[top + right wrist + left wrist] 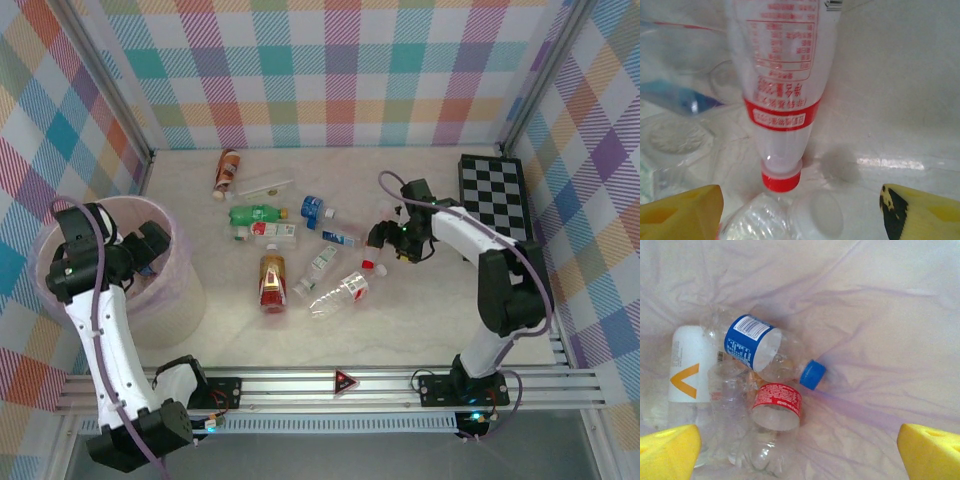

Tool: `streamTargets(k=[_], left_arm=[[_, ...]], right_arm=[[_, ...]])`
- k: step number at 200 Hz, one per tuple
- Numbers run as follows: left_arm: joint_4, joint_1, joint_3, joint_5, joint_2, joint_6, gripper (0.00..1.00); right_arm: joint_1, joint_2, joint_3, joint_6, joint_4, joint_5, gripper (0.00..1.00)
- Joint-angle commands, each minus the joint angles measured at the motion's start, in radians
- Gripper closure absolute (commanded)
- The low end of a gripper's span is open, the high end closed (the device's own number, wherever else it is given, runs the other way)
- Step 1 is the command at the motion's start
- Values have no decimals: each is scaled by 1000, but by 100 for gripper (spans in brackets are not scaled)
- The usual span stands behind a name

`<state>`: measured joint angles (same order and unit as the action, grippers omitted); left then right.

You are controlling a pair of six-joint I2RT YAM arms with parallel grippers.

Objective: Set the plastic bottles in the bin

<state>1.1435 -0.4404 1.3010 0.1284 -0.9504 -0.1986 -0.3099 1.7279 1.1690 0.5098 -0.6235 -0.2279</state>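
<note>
The job is early, I judge: in the bin (pixel 180 295) I count at least four bottles, a blue-capped one (pixel 770 351), a red-labelled one (pixel 776 402), a clear one and a white one (pixel 686 371), heaped on its floor, while some ten more lie scattered on the table (pixel 450 310) between my arms (the green one (pixel 257 213) and a brown-orange one (pixel 272 280) among them). My left gripper (pixel 150 248) hangs over the bin with its fingers (pixel 670 447) spread wide and nothing between them, so it is released and empty. My right gripper (pixel 385 245) sits low at the right edge of the scatter, likewise spread wide; a red-capped bottle (pixel 782 100) lies just ahead, its cap pointing back toward the gap, but the fingers (pixel 680 212) touch nothing, as far as I can tell; that one looks the likeliest to go next
</note>
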Motion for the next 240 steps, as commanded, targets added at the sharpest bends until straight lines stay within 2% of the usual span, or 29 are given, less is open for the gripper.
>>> streamTargets(k=[1,73,102,116,128,145,192,215,240], left_arm=[[108,-7,57,18,15,43,0],[189,-6,195,24,37,57,0],[241,-7,306,43,38,49,0],[236,27,343,20,50,25,0],[230,27,343,52,45,15,0],[194,26,300,125,47,-4,0],[83,48,261,242,60,-95,4],[18,144,255,219,39,-144,5],[-47,372,249,86,-14,-179,6]], right_arm=[[-9,50,42,22,20,42,19],[-24,178,103,22,37,75,26],[-23,219,132,-1,32,95,37],[-22,237,145,-12,15,109,39],[-17,235,147,-18,6,118,43],[-10,216,135,-25,7,128,54],[16,164,117,-60,-10,115,61],[28,124,109,-95,-27,95,67],[41,46,80,-140,-37,60,70]])
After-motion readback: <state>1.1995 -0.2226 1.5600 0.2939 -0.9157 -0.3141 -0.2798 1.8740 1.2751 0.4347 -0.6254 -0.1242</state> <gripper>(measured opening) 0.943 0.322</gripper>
